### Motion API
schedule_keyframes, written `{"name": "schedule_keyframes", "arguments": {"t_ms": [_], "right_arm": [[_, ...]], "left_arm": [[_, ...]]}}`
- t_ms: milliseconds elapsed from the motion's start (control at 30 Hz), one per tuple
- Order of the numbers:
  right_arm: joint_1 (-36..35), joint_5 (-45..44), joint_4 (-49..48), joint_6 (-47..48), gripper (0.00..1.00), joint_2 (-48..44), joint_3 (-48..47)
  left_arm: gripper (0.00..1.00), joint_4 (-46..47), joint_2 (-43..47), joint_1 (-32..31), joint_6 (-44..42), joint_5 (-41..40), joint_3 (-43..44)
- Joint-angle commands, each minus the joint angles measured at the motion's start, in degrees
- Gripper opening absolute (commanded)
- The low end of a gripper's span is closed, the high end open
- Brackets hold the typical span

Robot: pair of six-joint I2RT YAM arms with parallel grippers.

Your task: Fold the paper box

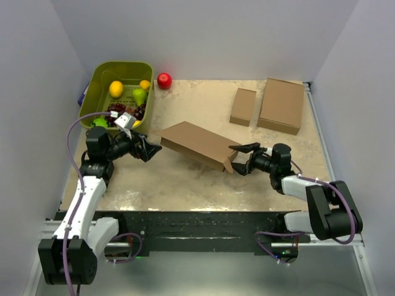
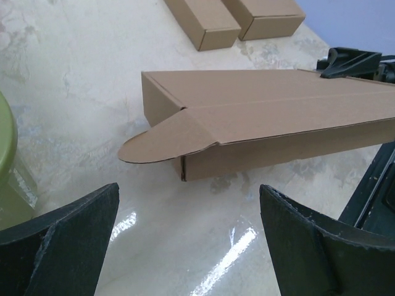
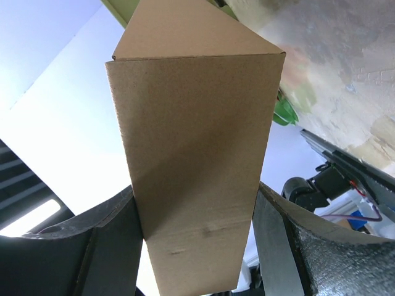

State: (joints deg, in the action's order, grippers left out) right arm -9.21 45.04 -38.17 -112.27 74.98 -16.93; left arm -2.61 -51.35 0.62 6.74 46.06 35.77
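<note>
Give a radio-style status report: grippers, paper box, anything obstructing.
Right gripper clamped on paper box end. Left gripper open, just short of it. Rounded flap sticking out. Nothing between them.

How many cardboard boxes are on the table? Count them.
3: the paper box mid-table in the right gripper; a narrow box and a flat box far right.
</note>
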Motion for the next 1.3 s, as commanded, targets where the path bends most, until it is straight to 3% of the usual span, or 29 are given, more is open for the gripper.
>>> {"name": "schedule_keyframes", "arguments": {"t_ms": [0,200,367,533,933,1133,1267], "right_arm": [[0.16,3.22,-6.47,-5.68,0.00,0.78,-2.67],[0.25,2.87,-7.97,-7.18,0.00,1.40,-2.50],[0.25,2.86,-8.85,-7.79,0.00,2.54,-2.58],[0.25,3.04,-10.08,-8.49,0.00,3.33,-3.29],[0.25,4.36,-11.14,-8.14,0.00,4.91,-3.90],[0.16,4.53,-10.69,-7.88,0.00,4.39,-3.90],[0.25,4.62,-10.43,-7.44,0.00,4.47,-4.25]], "left_arm": [[1.00,0.93,-4.44,0.17,-1.56,1.39,1.67],[1.00,7.17,-11.66,0.08,3.97,4.91,1.85],[0.97,13.16,-11.93,0.17,9.34,-0.25,0.09],[0.98,3.06,-10.35,0.34,-1.71,-8.16,3.52],[1.00,5.77,-5.51,-0.10,-8.76,-5.55,4.13],[1.00,3.85,-6.04,-8.34,-14.91,-9.66,6.50],[0.99,4.01,-6.31,-9.94,-16.15,-12.93,7.65]]}}
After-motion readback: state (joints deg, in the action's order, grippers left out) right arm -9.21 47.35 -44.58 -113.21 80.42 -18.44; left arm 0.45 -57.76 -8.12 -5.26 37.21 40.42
